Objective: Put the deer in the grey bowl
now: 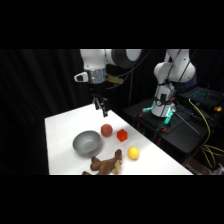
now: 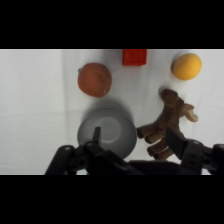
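My claw (image 1: 102, 110) hangs open above the grey bowl (image 2: 106, 131), holding nothing; deer (image 2: 168, 123) lies just beside the bowl.

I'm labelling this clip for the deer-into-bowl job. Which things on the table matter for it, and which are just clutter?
Needed for the job:
deer
grey bowl
end effector, hanging above the table, holding nothing

Just lying about:
reddish-brown ball
red cube
yellow fruit
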Motion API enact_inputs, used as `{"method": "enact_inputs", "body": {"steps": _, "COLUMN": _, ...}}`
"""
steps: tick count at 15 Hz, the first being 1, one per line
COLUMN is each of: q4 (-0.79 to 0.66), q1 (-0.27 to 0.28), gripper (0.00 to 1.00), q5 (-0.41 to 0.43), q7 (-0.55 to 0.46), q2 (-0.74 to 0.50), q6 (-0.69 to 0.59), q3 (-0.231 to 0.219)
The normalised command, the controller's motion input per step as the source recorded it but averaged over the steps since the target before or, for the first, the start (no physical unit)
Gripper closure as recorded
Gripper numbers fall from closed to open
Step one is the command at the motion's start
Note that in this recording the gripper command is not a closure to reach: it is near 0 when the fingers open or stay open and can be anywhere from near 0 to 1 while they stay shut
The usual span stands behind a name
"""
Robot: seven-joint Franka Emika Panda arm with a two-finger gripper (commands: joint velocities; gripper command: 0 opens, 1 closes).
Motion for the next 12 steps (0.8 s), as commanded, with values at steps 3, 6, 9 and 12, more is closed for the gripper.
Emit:
{"method": "enact_inputs", "body": {"steps": 3, "q4": 0.03, "q1": 0.017, "gripper": 0.0, "q5": -0.007, "q7": 0.06, "q2": 0.0, "q6": 0.01, "q3": 0.026}}
{"method": "enact_inputs", "body": {"steps": 6, "q4": 0.11, "q1": 0.099, "gripper": 0.0, "q5": -0.014, "q7": 0.26, "q2": 0.04, "q6": 0.05, "q3": 0.084}}
{"method": "enact_inputs", "body": {"steps": 9, "q4": 0.17, "q1": 0.143, "gripper": 0.0, "q5": -0.002, "q7": 0.34, "q2": 0.16, "q6": 0.14, "q3": 0.109}}
{"method": "enact_inputs", "body": {"steps": 12, "q4": 0.23, "q1": 0.128, "gripper": 0.0, "q5": -0.007, "q7": 0.3, "q2": 0.3, "q6": 0.23, "q3": 0.082}}
